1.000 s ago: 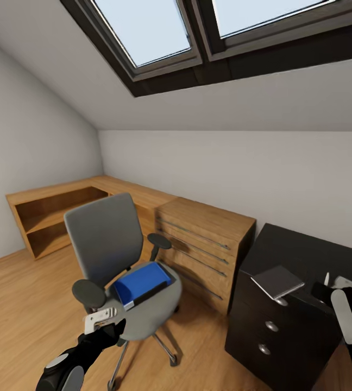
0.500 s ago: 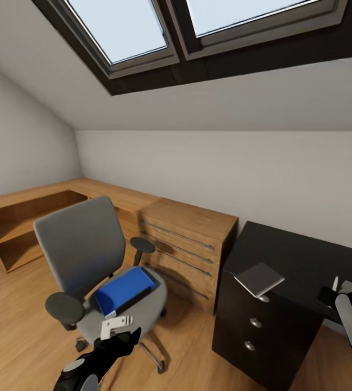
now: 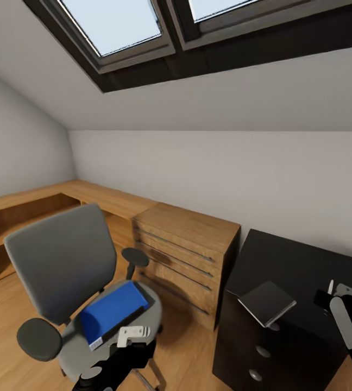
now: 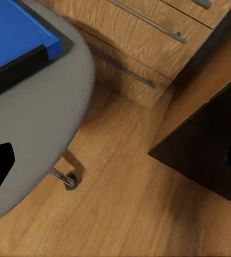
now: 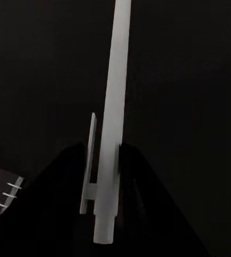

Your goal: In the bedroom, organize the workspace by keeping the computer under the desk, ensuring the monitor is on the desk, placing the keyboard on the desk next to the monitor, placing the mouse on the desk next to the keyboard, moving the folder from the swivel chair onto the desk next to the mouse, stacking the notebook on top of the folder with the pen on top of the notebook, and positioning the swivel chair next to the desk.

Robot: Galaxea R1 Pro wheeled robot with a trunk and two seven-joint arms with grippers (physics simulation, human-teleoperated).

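Plainly most of the job is left. Low in the left half of the head view the blue folder (image 3: pixel 112 311) lies on the seat of the swivel chair (image 3: pixel 62 271), not yet moved; the left wrist view shows its blue corner (image 4: pixel 14 32) on the grey seat pad (image 4: pixel 40 123), with wooden floor (image 4: pixel 121 203) beneath. At the bottom edge of the head view, just below the folder, the left tool (image 3: pixel 131 335) hovers by the seat's front rim; I cannot tell whether it is spread or closed (the fingers are too small and dark to read).

At lower right of the head view, the notebook (image 3: pixel 266 302) rests on the near corner of the black tabletop (image 3: pixel 284 260), overhanging the edge above the drawer knobs (image 3: pixel 262 351). It sits on bare tabletop, so the stack is not begun. The right tool (image 3: pixel 328 296) at the far right edge is clenched on the pen (image 3: pixel 331 285); the right wrist view shows the pale pen (image 5: pixel 113 107) standing between its two dark fingers (image 5: pixel 67 176) over the black surface.

A light-wood cabinet (image 3: pixel 187 255) stands between chair and tabletop, in the middle of the frame. The chair stands apart from the tabletop, so I judge that placing it is also outstanding. Monitor, keyboard, mouse and computer cannot be judged from these views.
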